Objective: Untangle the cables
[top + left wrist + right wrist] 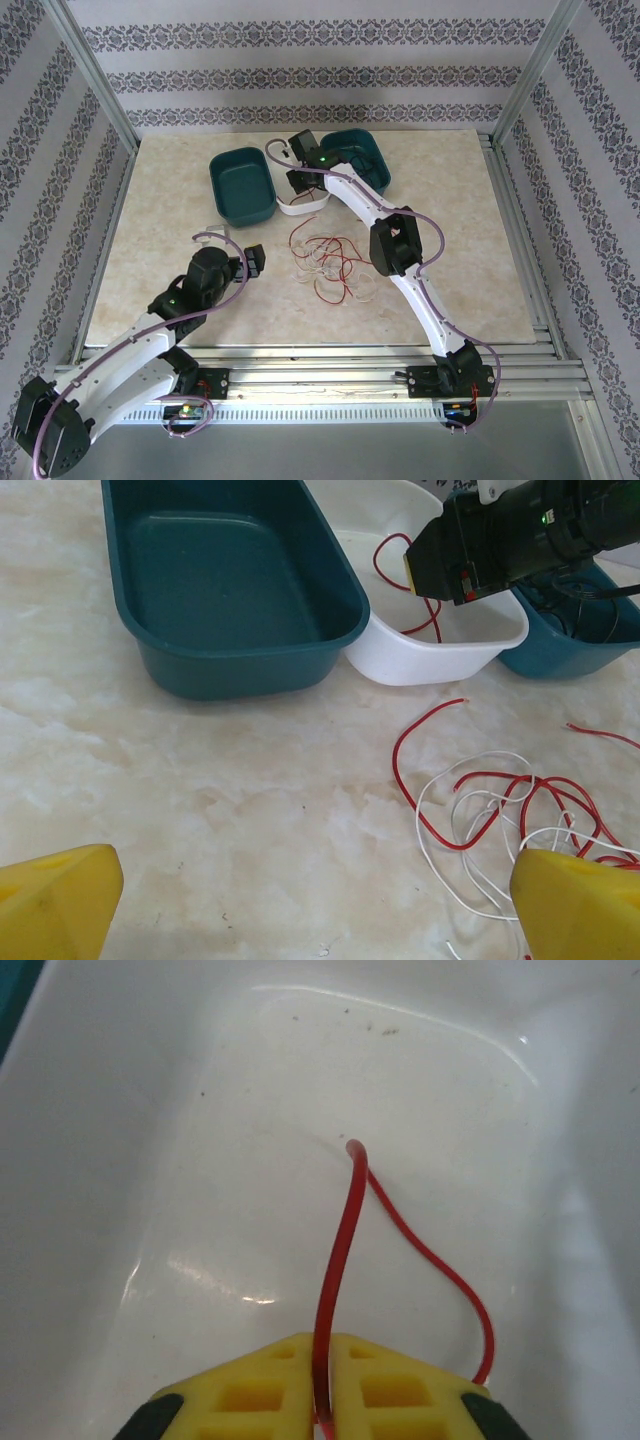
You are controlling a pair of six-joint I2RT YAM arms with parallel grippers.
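Observation:
Loose red and white cables lie tangled on the marble table, and the left wrist view has this tangle at its right. My left gripper hovers wide open just left of it, nothing between its yellow fingers. My right gripper is down inside the white bin, its yellow pads pinched on one red cable. That cable rises from the pads and loops back down on the right. From the left wrist, the right gripper hangs over the white bin with the red cable under it.
An empty teal bin stands just left of the white bin. A second teal bin sits behind the right arm. Aluminium frame posts and patterned walls ring the table.

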